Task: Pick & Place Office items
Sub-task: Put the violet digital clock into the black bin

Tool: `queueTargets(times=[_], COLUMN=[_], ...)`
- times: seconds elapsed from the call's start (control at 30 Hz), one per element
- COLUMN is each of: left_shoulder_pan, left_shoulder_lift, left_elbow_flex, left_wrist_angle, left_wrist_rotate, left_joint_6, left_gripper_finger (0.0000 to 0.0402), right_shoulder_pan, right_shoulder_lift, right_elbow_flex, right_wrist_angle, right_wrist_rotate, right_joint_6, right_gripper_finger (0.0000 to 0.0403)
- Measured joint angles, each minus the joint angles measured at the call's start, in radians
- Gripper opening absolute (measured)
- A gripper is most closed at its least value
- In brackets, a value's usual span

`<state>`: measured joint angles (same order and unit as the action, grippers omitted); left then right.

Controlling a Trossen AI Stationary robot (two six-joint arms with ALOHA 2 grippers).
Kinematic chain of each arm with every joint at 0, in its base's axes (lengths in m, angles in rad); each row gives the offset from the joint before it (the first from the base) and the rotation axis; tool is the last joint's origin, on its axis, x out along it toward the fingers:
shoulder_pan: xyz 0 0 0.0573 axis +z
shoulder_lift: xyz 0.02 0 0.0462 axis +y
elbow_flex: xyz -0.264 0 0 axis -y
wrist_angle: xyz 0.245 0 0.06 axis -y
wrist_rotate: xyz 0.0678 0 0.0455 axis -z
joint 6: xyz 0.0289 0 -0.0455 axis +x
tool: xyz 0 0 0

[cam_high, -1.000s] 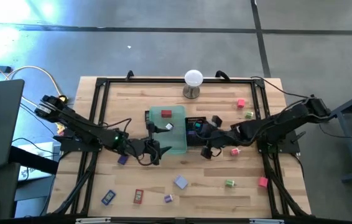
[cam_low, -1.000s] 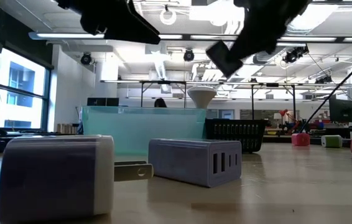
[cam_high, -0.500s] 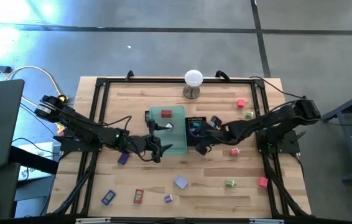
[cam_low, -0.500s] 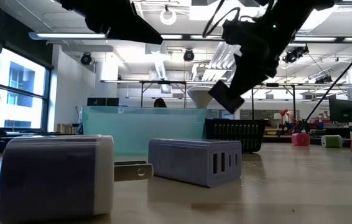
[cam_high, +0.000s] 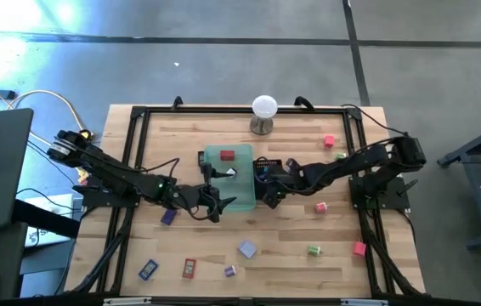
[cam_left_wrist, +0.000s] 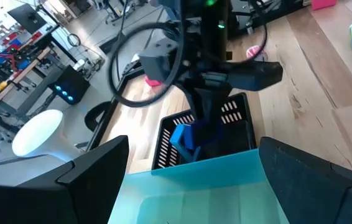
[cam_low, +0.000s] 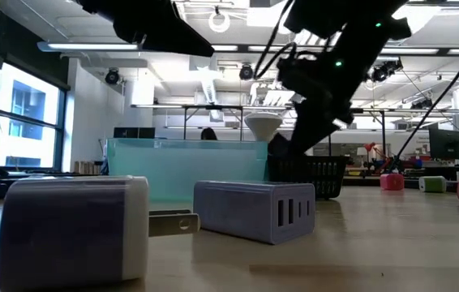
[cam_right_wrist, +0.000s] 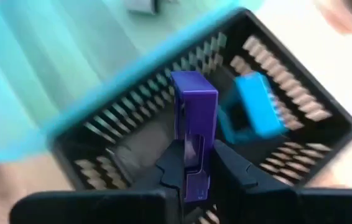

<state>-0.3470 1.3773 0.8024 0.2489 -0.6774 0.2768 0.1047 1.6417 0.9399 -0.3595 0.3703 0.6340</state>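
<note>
wood table (cam_high: 181,136) with a black frame along its edges. translucent green tray (cam_high: 230,183) at table centre, black mesh tray (cam_high: 267,167) touching its right side. white ball on a metal stand (cam_high: 263,108) near the far edge, middle.

left gripper (cam_high: 215,206) high above the green tray's left side, fingers (cam_left_wrist: 95,168) spread wide, nothing between them. right gripper (cam_high: 272,191) above the mesh tray, fingers (cam_right_wrist: 175,168) pinching a purple block (cam_right_wrist: 194,124) upright over the tray's inside. blue item (cam_right_wrist: 250,112) lies inside the mesh tray, beside the purple block. red item (cam_high: 227,155) and a small white item (cam_high: 231,173) lie in the green tray.

loose items on the table: pink cube (cam_high: 330,141) and green bit (cam_high: 341,156) near the far right corner, pink bit (cam_high: 320,206) right of the mesh tray, green item (cam_high: 313,250) and pink block (cam_high: 359,248) toward the near right. lavender charger (cam_high: 247,249), small purple plug (cam_high: 230,270), red item (cam_high: 189,269) and blue item (cam_high: 148,270) along the near edge. purple item (cam_high: 167,218) by the left arm.

low view: lavender charger (cam_low: 255,209) and plug block (cam_low: 75,231) closest to the camera.
</note>
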Motion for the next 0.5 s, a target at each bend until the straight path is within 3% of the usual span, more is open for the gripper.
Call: queueTargets(times=[0.5], left_shoulder_pan=[0.0], left_shoulder_lift=[0.0], left_elbow_flex=[0.0], left_wrist_angle=[-0.002], left_wrist_rotate=[0.006], left_joint_6=[-0.011], left_gripper_finger=[0.0351], right_shoulder_pan=[-0.063], right_shoulder_lift=[0.049], right_elbow_flex=[0.001], right_wrist_angle=[0.034], right_wrist_rotate=[-0.065], right_joint_6=[-0.008], right_gripper_finger=[0.0048])
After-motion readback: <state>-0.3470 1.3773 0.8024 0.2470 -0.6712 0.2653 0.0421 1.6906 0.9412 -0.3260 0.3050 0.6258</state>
